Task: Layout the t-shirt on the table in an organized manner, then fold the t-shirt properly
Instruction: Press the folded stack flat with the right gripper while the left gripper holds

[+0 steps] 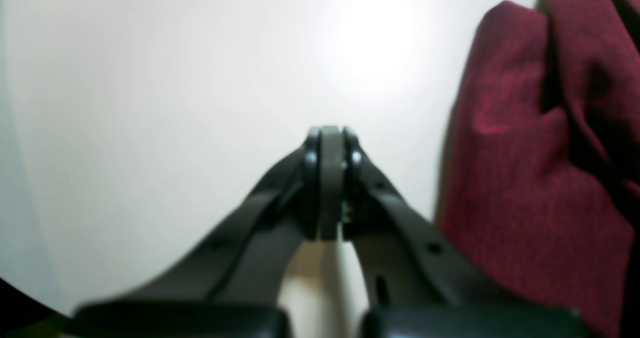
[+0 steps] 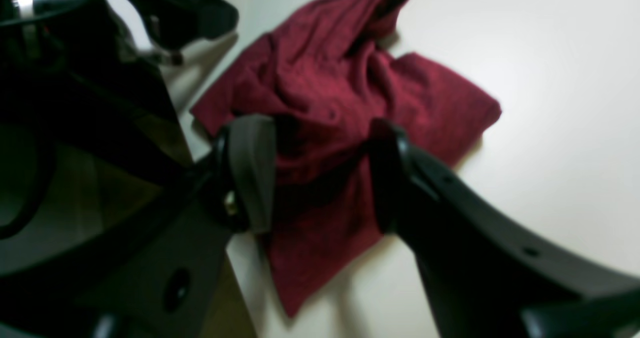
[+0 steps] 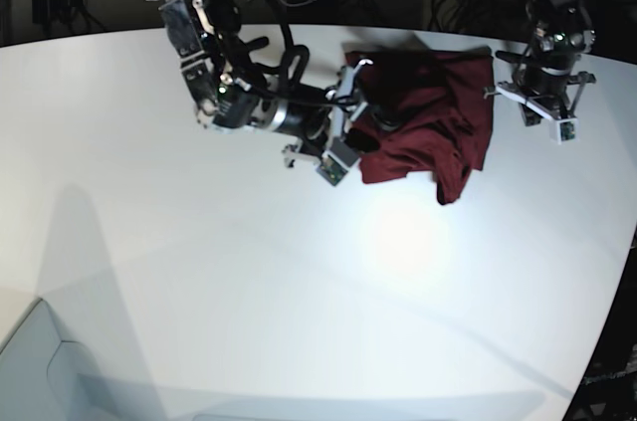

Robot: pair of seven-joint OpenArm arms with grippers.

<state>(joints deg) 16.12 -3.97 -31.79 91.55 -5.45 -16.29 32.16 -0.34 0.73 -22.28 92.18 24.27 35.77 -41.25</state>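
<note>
Left wrist view: the left gripper (image 1: 330, 142) has its jaws pressed together on nothing, hanging over bare table (image 1: 150, 77). The t-shirt (image 1: 530, 167) lies at three o'clock from the tips, near but apart from them, a bunched maroon mass running up the right edge.

Right wrist view: the right gripper (image 2: 320, 173) stands wide, its two fingers straddling a ridge of the cloth; whether the pads touch the fabric cannot be told through the blur. The shirt spreads from between the jaws toward twelve and two o'clock, with a loose tail dropping to six o'clock, crumpled and not laid out.

Base view: the shirt sits heaped toward the far edge of the table, at about one o'clock from the table's middle, its longer run lying roughly across from nine to three o'clock with one flap hanging toward five o'clock. The right gripper (image 3: 350, 132) is at the heap's nine o'clock edge and is clearly the nearer one; the left gripper (image 3: 545, 114) hovers just off its three o'clock side. No container is in sight. The next pinch likely falls to the right arm.
</note>
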